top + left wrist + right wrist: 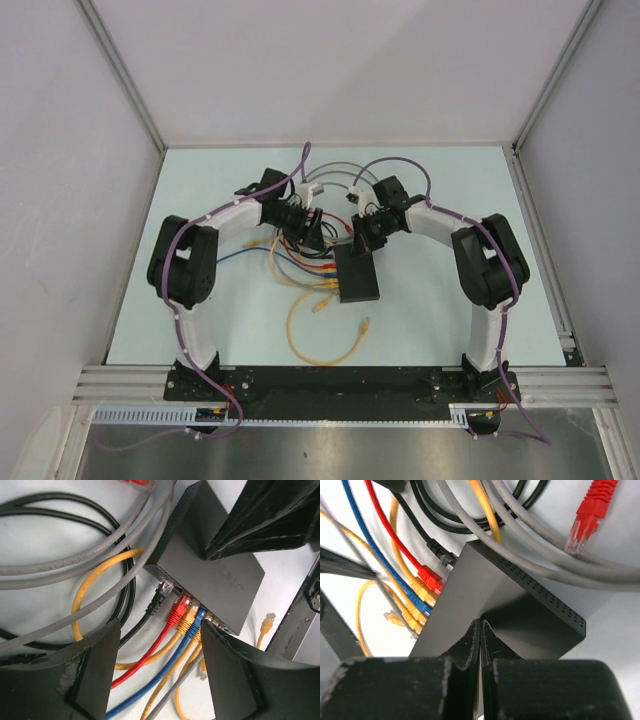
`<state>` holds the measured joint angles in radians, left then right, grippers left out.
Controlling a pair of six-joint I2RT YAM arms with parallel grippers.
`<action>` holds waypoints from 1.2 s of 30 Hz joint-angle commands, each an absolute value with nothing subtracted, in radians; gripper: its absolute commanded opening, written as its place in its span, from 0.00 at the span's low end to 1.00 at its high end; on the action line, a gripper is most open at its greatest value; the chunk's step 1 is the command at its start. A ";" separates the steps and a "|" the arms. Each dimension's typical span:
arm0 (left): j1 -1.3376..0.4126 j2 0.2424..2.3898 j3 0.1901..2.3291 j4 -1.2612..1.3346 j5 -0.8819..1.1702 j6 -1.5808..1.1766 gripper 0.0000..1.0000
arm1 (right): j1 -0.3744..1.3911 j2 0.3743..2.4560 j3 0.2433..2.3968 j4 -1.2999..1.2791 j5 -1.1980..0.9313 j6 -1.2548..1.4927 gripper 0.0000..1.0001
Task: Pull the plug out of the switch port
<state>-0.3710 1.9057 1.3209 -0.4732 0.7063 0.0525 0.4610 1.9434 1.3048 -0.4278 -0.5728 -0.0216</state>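
Switch mid-table, plugs crowded along its left edge; left gripper, open and empty, straddles several cables and may pinch the wrong one, while right gripper, shut on nothing, tips pressing the switch top, may slip.

Black switch, tangled cables alongside

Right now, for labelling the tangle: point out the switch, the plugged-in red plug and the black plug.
switch point(220, 582): left wrist view, bare top face.
plugged-in red plug point(176, 614): left wrist view, ribbed boot.
black plug point(156, 602): left wrist view, its boot.
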 commanded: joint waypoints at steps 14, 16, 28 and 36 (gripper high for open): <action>-0.390 2.045 1.410 -0.428 0.841 0.008 0.62 | 0.462 2.043 1.312 -0.451 -0.558 -0.064 0.00; -0.390 2.062 1.413 -0.425 0.854 0.006 0.61 | 0.462 2.042 1.312 -0.453 -0.548 -0.074 0.00; -0.391 2.146 1.459 -0.428 0.894 -0.034 0.55 | 0.466 2.028 1.312 -0.472 -0.505 -0.115 0.00; -0.393 2.151 1.459 -0.446 0.894 -0.021 0.51 | 0.471 2.033 1.312 -0.468 -0.499 -0.115 0.00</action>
